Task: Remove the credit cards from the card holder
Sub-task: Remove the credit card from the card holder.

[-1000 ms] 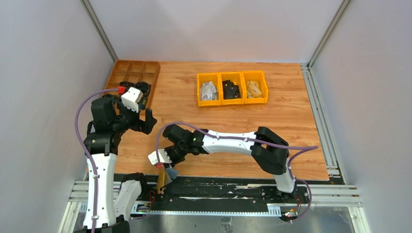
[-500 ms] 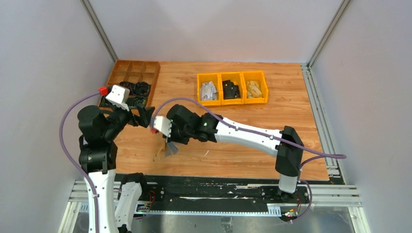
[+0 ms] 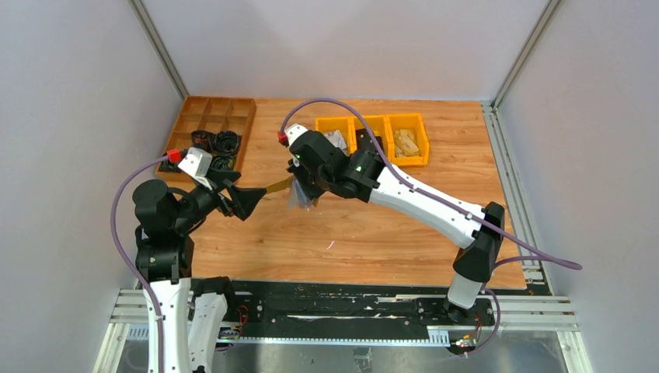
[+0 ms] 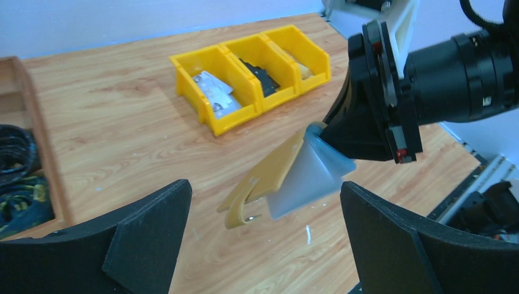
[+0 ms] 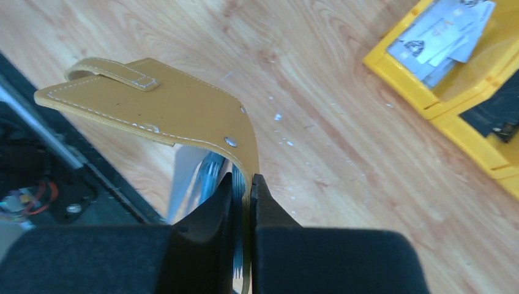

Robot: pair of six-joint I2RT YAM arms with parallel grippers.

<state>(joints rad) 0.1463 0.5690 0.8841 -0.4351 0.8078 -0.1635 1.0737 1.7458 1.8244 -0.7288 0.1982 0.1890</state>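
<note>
- Pinched the card holder (image 3: 281, 186) in the right pincer (image 3: 300, 186), jaws drawn narrow on the mustard leather near one edge.
- Held it in the air above the table (image 3: 373, 233), touching no surface, between the two arms.
- Hung open, with the mustard flap and its snap tab (image 5: 110, 68) splayed toward the left arm and the grey-blue inside beneath.
- Showed the credit cards (image 5: 186, 177) only as pale thin edges tucked under the flap, inside the holder; could not count them.
- Spread the left pincer (image 3: 250, 200) wide, gripping nothing, with its fingers (image 4: 147, 226) to either side of the holder's free end in the left wrist view.
- Sat near that free end; no contact with it visible.
- Carried three yellow bins (image 3: 371, 161) side by side at the far part of the table, with grey printed cards (image 4: 214, 92) in the left one, black pieces (image 4: 260, 70) in the middle one and tan pieces (image 3: 406, 142) in the right one.
- Bore a brown compartment tray (image 3: 233, 116) at the far left corner, with black coils (image 3: 227, 141) in its nearer cells.
</note>
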